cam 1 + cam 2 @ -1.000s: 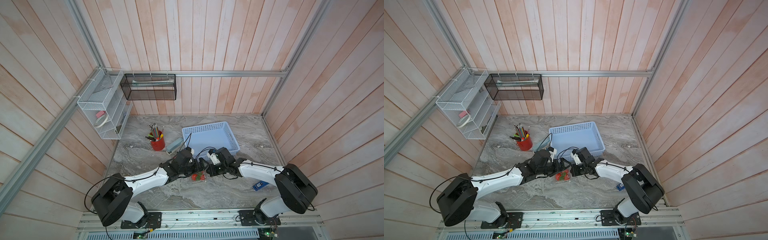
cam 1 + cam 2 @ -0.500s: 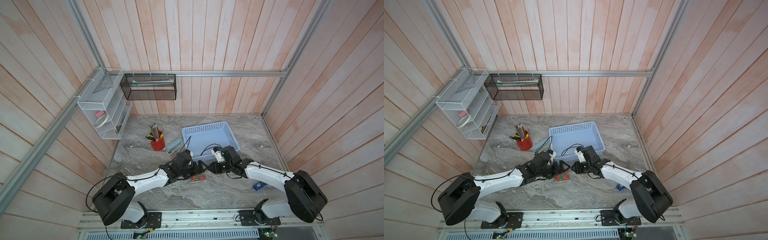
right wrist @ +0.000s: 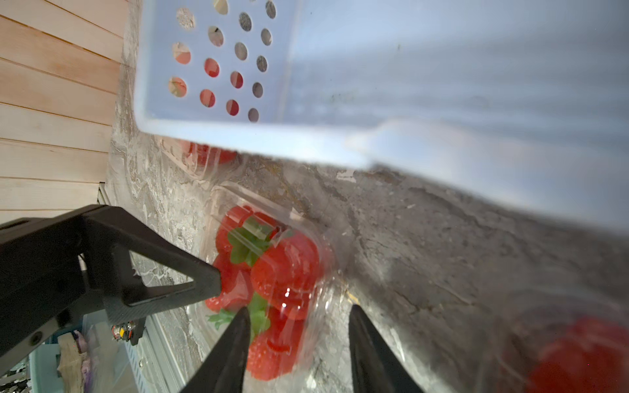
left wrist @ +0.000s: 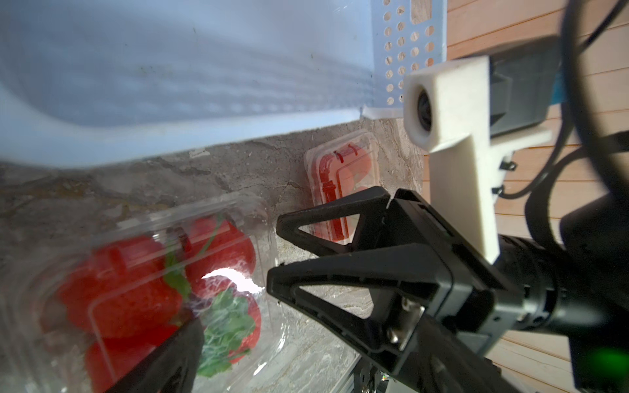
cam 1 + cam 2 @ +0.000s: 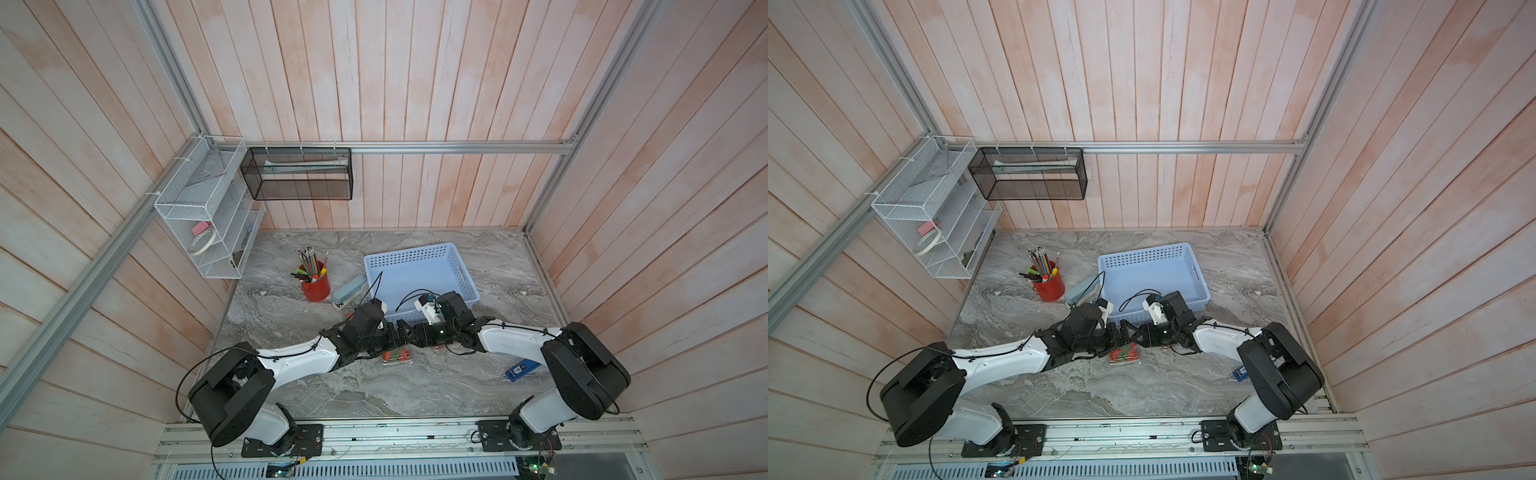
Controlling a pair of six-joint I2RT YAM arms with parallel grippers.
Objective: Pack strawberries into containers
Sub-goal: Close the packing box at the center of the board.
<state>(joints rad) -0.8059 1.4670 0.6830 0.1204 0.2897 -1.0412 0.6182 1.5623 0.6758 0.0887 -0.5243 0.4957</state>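
Observation:
A closed clear container point(image 5: 397, 357) of red strawberries point(image 4: 119, 289) lies on the marble in front of the basket, seen in both top views. My left gripper point(image 5: 397, 334) hangs just above its far edge, open, and both of its fingers point(image 4: 163, 360) show in the left wrist view. My right gripper point(image 3: 296, 323) faces it tip to tip, open, fingers apart over that container's edge point(image 3: 316, 258) with nothing clamped. A second container point(image 4: 340, 170) of strawberries lies by the basket's corner. A blurred berry point(image 3: 578, 357) sits close to the right wrist lens.
The light-blue perforated basket point(image 5: 419, 274) stands right behind both grippers. A red pencil cup point(image 5: 316, 286) and a teal stapler point(image 5: 348, 289) are at the back left. A blue card point(image 5: 521, 370) lies at the front right. Wire shelves point(image 5: 199, 216) hang on the left wall.
My right gripper's fingers have come apart; a second ago they were shut over the container. The right arm has shifted slightly. The left gripper stays open and the container has not moved.

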